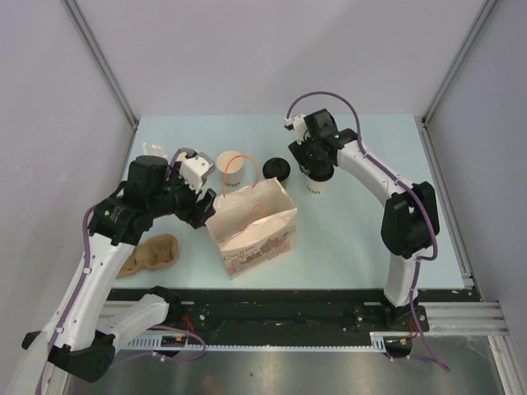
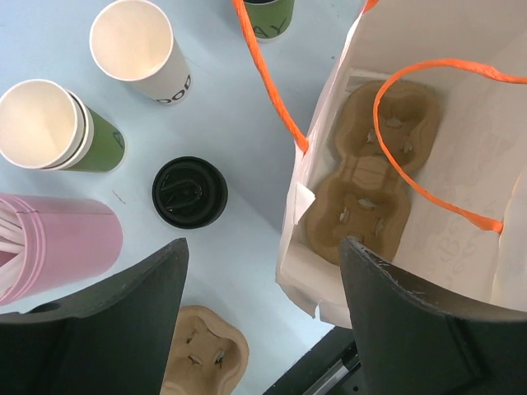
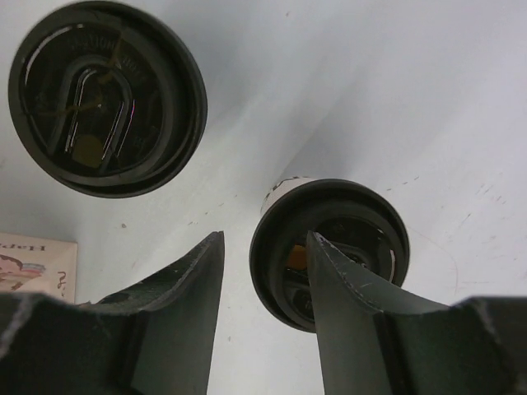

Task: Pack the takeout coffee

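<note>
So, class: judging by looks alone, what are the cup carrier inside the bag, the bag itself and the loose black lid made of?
Cup carrier: probably moulded pulp; matte brown, fibrous, soft-edged.
Bag: paper; creased, folded rim, matte white inside.
Black lid: likely plastic; smooth, with glossy highlights.

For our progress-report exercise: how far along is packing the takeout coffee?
Done: a cardboard carrier sits inside the paper bag. In hand: the right tool is at a lidded cup. Remaining: no cup is bagged; a white cup and a green cup stand unlidded by a loose lid.
</note>
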You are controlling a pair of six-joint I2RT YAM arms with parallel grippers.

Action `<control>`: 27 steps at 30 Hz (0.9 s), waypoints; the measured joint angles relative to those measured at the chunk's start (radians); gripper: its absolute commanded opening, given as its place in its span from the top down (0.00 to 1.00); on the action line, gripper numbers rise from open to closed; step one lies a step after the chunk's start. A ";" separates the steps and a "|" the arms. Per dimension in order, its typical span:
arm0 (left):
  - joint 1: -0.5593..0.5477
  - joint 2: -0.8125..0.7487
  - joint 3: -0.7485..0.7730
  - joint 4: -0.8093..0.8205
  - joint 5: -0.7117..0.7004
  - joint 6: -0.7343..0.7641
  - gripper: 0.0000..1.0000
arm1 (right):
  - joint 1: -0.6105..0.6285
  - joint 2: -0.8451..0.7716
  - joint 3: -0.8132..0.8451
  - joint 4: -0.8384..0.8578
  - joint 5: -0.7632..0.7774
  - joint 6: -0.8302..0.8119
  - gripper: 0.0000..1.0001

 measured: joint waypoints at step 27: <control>0.006 0.032 0.000 -0.006 0.053 0.016 0.21 | 0.003 0.031 0.000 -0.032 0.093 -0.029 0.71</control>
